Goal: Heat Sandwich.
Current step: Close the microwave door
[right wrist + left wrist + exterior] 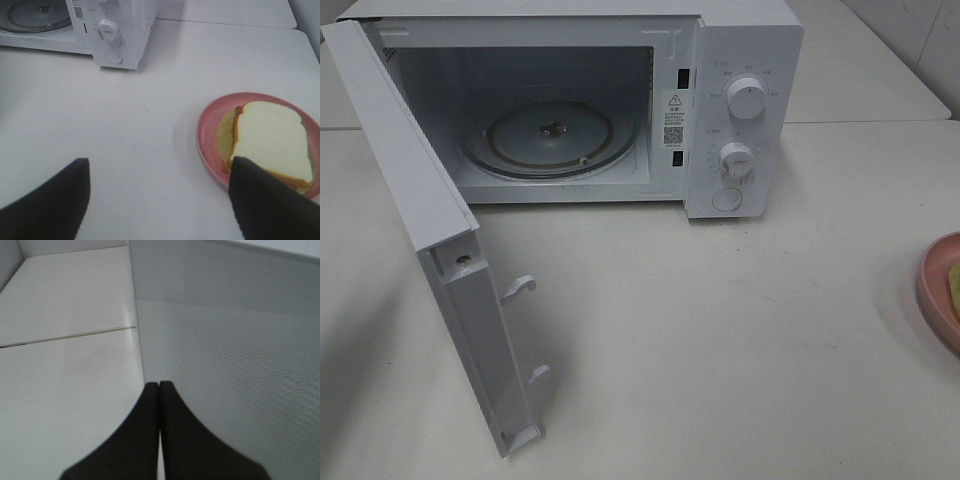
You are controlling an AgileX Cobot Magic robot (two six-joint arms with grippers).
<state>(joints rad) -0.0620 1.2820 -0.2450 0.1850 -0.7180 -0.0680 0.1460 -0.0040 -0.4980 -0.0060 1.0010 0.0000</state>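
The sandwich (270, 142), white bread with a brown crust and lettuce showing under it, lies on a round pink plate (207, 135) on the table right of the microwave (740, 110). My right gripper (160, 162) hovers open above the table just short of the plate, nothing between its fingers; one finger (260, 200) covers the plate's near edge. In the high view only a sliver of the plate (940, 290) shows at the right edge. My left gripper (159, 386) is shut on nothing, close against the outer face of the microwave door (230, 365).
The microwave's door (440, 250) stands swung wide open to the left, with two latch hooks (520, 288) sticking out. Inside sits a glass turntable (548, 135). Two knobs (747, 98) and a button are on its right panel. Neither arm shows in the high view.
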